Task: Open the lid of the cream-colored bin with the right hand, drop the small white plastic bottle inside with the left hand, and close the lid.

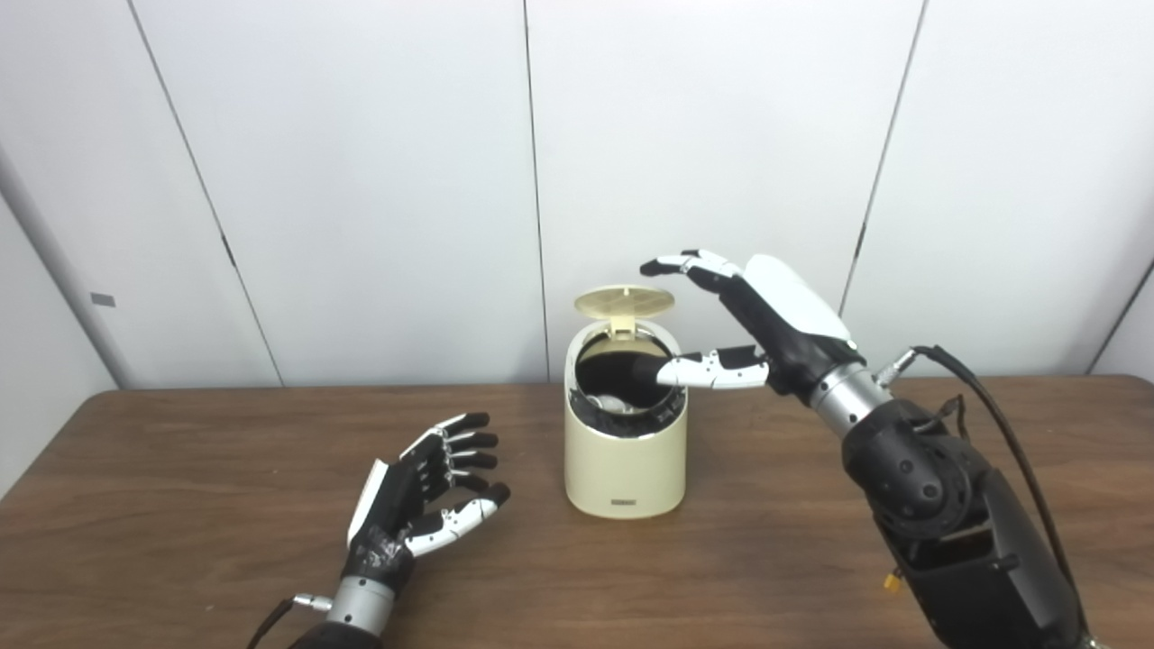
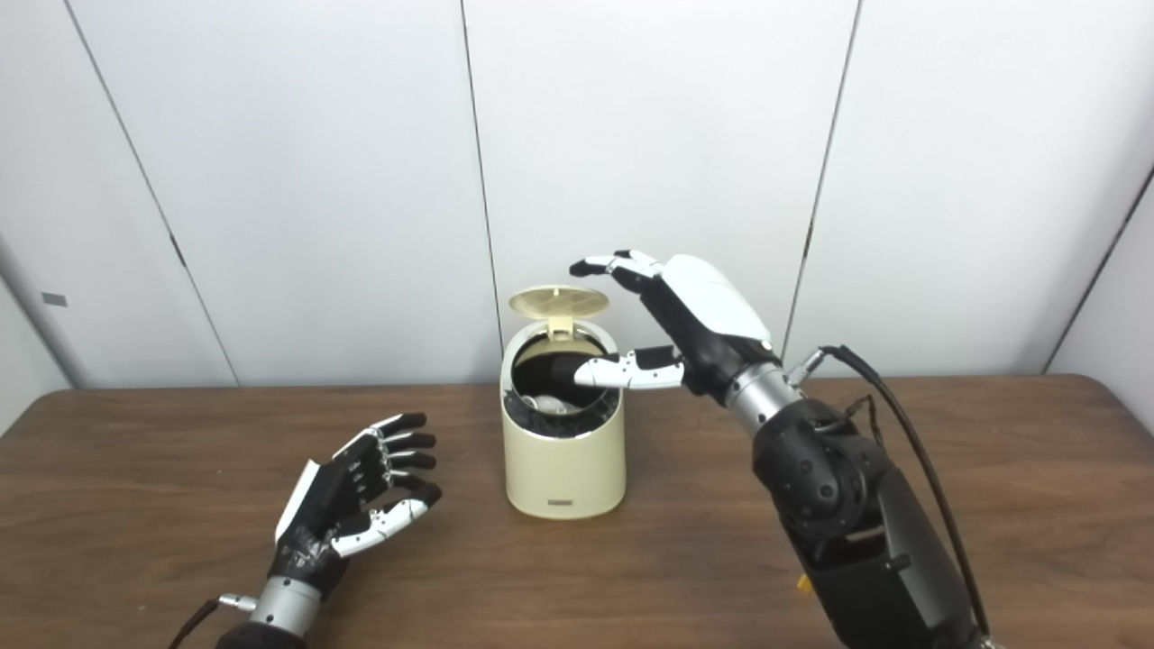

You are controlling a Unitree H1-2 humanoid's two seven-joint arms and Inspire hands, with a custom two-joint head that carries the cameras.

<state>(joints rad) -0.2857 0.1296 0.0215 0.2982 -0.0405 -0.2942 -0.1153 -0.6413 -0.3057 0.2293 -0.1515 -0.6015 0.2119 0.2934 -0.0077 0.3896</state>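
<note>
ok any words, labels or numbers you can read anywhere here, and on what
Nothing can be read in either view.
Small dark label low on the front of the bin: too small and blurred to read.
Small grey tag on the wall: no legible text.

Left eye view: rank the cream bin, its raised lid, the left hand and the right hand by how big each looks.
1. Right hand, though it reads close to the bin.
2. Cream bin; order with the right hand unsure.
3. Left hand, nearer the camera, so flattered.
4. Lid, seen nearly edge-on, clearly smallest.
</note>
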